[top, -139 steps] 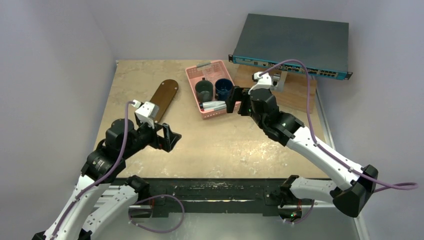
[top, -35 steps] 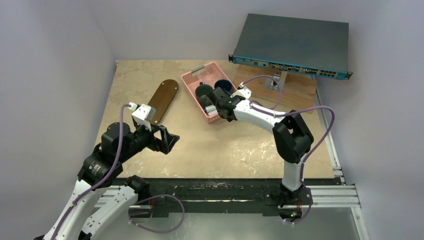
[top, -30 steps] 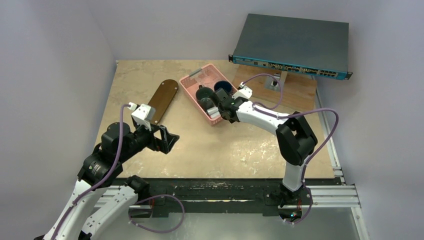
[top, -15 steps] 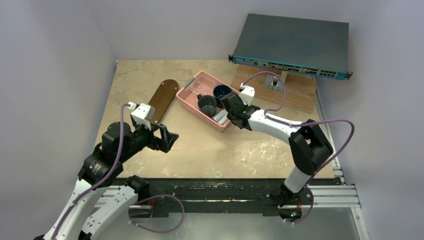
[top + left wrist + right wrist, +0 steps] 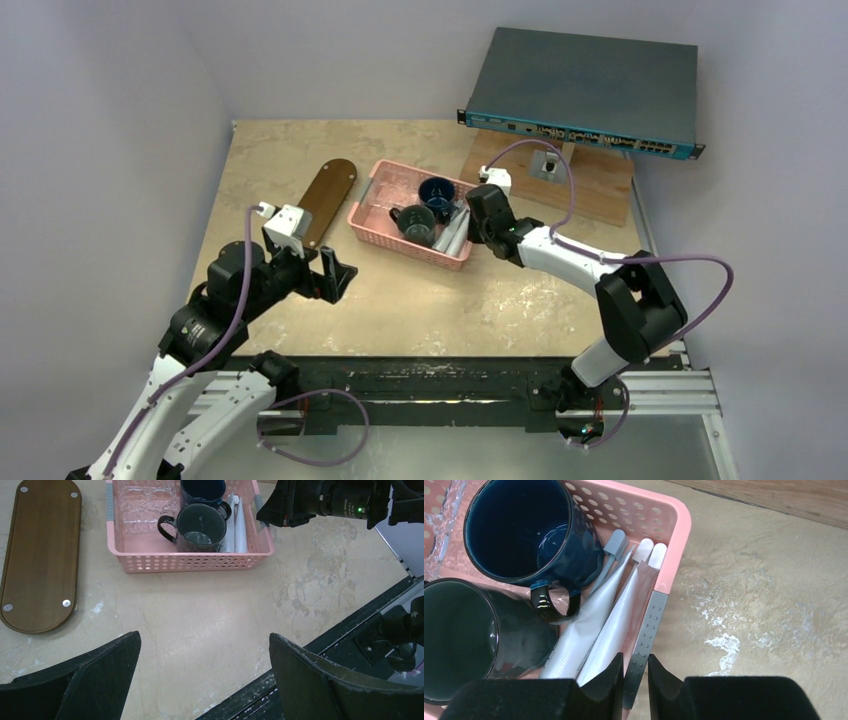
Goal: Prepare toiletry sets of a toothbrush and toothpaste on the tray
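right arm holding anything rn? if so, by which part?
Yes. The right gripper has its jaws closed on the pink basket, pinching the grey handle strip on its short end rim. The left gripper is open and holds nothing.

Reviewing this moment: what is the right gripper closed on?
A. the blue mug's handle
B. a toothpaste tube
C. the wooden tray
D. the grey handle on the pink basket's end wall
D: in the right wrist view the right gripper has its jaws pinched on either side of the grey handle on the end wall of the pink basket.
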You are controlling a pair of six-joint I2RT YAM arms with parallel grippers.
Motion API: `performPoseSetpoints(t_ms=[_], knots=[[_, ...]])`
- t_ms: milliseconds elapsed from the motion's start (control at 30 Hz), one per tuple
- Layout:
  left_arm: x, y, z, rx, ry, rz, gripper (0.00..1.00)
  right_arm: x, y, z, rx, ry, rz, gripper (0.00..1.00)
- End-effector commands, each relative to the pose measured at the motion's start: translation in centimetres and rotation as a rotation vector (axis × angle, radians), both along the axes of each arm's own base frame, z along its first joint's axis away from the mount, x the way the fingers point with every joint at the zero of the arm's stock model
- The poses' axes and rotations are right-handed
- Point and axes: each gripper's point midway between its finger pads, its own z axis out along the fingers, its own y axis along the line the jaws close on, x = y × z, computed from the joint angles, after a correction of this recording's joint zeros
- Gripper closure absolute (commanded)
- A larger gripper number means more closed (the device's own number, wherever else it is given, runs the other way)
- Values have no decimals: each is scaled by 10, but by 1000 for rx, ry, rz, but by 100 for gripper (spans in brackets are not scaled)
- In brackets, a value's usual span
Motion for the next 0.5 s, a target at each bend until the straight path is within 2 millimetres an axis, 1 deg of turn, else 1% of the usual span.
performPoseSetpoints(t_ms=[0,200,267,367,467], knots=[[4,0,3,3,-13,10,0,-9,8,7,-51,-10,181,100],[4,0,2,5,-9,10,0,-8,4,5,-105,-9,258,100],[3,0,2,3,-10,9,0,-6,0,4,-143,-7,269,100],[3,0,3,1,-10,7,0,0,-8,8,-183,-18,267,100],[3,-1,2,1,-8,3,0,7,-21,13,-217,-40,242,100]])
